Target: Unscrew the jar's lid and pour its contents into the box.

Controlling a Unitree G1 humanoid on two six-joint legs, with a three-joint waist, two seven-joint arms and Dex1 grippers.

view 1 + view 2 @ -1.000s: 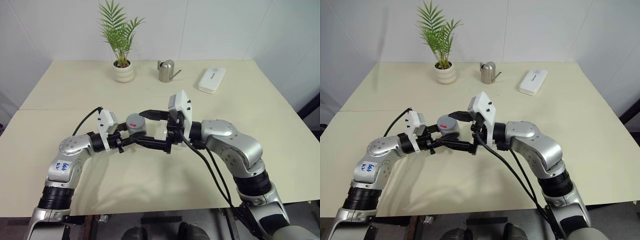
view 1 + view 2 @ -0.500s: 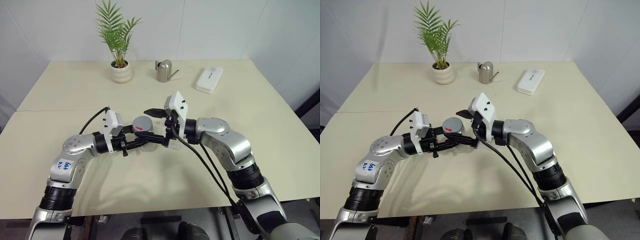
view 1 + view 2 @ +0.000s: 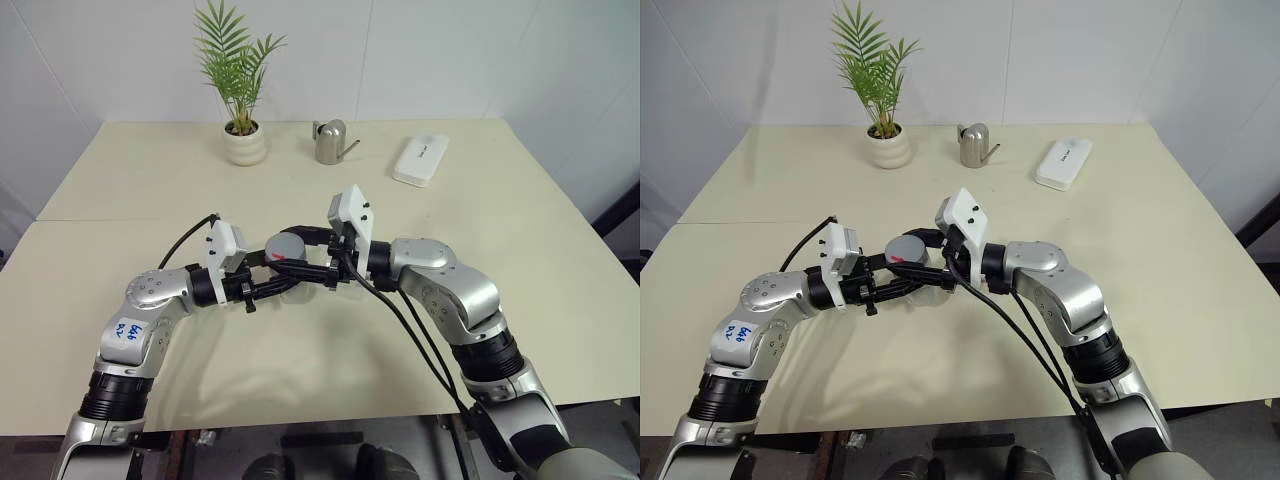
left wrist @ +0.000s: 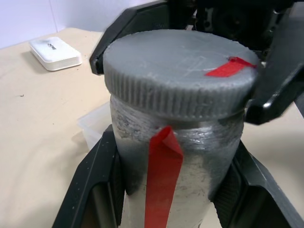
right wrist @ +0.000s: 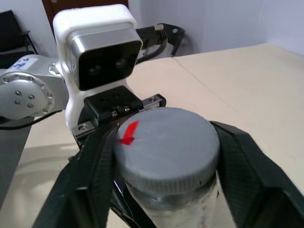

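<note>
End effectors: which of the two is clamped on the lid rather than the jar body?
The right end effector, its fingers pinching the grey lid; the left end effector holds the jar below.

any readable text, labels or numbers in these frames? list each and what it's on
Blue handwriting on the white sticker on the left forearm: too small to read for sure.
Small dark print on the flat white case: too blurred to read.
Red mark on the lid: a plain strip, no text.
Red label on the jar: plain, no text.
</note>
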